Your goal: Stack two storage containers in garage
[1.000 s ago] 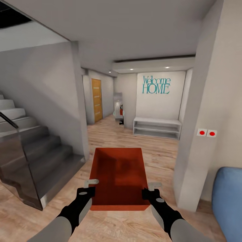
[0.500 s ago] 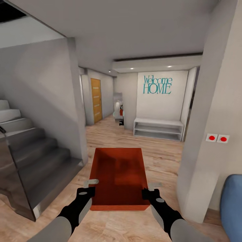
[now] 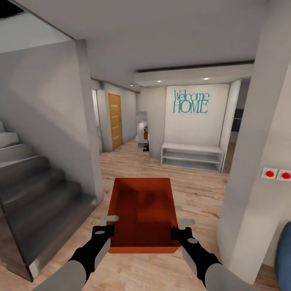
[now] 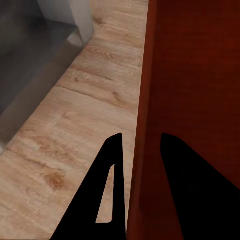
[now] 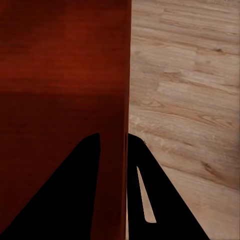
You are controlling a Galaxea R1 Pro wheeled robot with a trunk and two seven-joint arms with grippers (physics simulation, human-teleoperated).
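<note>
One red-orange storage container [image 3: 141,210] hangs level in front of me above light wood-plank flooring [image 3: 198,194], carried between both arms. My left gripper [image 3: 108,224] is shut on its left wall near the front corner. My right gripper [image 3: 182,227] is shut on the right wall. In the left wrist view the two dark fingers of the left gripper [image 4: 141,137] straddle the thin wall of the container [image 4: 200,75]. The right wrist view shows the right gripper [image 5: 112,137] clamping the container [image 5: 60,60] the same way. The garage and its floor are out of view.
A grey staircase [image 3: 36,190] and its wall corner [image 3: 89,133] stand close at left. A white pillar [image 3: 258,161] with two red switches [image 3: 277,174] is close at right. Ahead lie an open hallway, a white low shelf [image 3: 192,157] and an orange door [image 3: 115,120].
The view has moved forward: the stairs slide out to the left, and the pillar and a blue object slide out to the right. The container and both grippers hold the same place in the picture.
</note>
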